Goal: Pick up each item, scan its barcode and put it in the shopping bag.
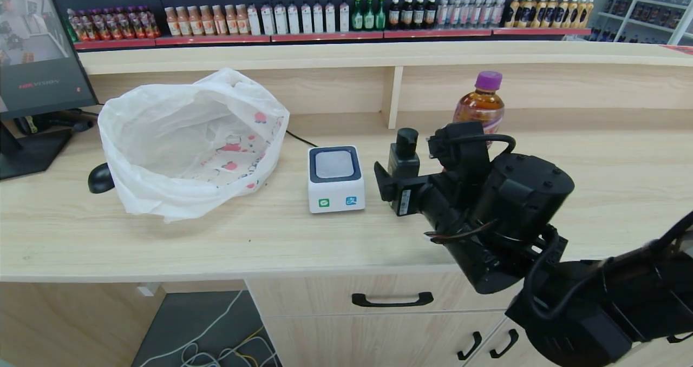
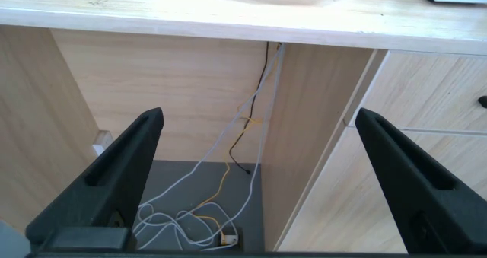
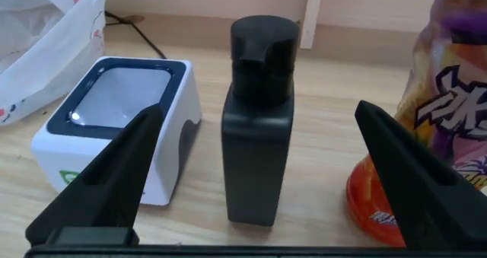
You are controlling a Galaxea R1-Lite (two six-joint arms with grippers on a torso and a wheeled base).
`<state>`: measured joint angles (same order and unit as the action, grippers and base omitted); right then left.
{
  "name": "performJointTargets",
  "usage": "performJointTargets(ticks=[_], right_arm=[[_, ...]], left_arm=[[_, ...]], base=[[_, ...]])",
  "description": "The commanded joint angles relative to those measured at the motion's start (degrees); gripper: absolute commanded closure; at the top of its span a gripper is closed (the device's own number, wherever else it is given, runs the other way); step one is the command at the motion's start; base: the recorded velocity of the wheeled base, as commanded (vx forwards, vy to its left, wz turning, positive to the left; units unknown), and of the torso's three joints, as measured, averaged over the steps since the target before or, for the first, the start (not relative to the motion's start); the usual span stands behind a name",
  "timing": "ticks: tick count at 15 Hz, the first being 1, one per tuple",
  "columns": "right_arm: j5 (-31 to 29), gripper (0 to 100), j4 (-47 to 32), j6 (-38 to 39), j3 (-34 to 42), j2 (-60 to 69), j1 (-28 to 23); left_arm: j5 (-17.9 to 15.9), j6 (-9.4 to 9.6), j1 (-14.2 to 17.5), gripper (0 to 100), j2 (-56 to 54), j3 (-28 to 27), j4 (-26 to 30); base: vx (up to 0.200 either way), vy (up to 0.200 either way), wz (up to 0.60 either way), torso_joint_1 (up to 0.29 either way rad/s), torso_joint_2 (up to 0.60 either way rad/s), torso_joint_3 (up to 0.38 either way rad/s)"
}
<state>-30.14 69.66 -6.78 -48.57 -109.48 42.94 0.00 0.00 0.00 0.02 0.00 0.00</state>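
Counter [image 1: 216, 237]: a white shopping bag [image 1: 189, 139] stands open at the robot's left, its mouth facing up. Just beside it, toward the middle, sits a white scanner [image 1: 335, 177] with its window upward and a cord running off behind it.

Items: a black pump bottle [image 1: 405, 158] stands upright near the scanner on its right, not touching it. A tea bottle [image 1: 481, 104] with a purple cap stands upright farther back and to the right.

Right gripper [image 1: 409, 185]: low over the counter, pointed at the black pump bottle. Its fingers [image 3: 114, 182] are spread wide, and the bottle stands in line between them (whether either finger touches it cannot be told). The scanner and tea bottle lie to either side.

Left gripper [image 2: 259, 117]: in front of the counter's front edge, holding nothing, fingers [image 2: 114, 174] spread wide. It faces the open recess under the counter, where loose cables [image 2: 228, 174] hang and coil on the floor.

Other: a monitor [image 1: 38, 47] and a black mouse [image 1: 100, 177] at the far left.
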Motion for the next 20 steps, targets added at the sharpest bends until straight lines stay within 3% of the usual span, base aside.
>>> performJointTargets(ticks=[1,11,20], right_arm=[[-0.01,0,0.22,0.01,-1.97,-2.23,-1.8],[0.52,0,0.39,0.45,-6.63,-6.0,-5.32],[0.6,0,1.62,0.45,-9.44,-9.17,-4.09]], left_arm=[[0.0,0.0,0.0,0,-0.02,0.0,0.0],[0.0,0.0,0.0,0,-0.02,0.0,0.0],[0.0,0.0,0.0,0,-0.02,0.0,0.0]], base=[[0.0,0.0,0.0,0.0,0.0,0.0],[0.0,0.0,0.0,0.0,0.0,0.0],[0.0,0.0,0.0,0.0,0.0,0.0]])
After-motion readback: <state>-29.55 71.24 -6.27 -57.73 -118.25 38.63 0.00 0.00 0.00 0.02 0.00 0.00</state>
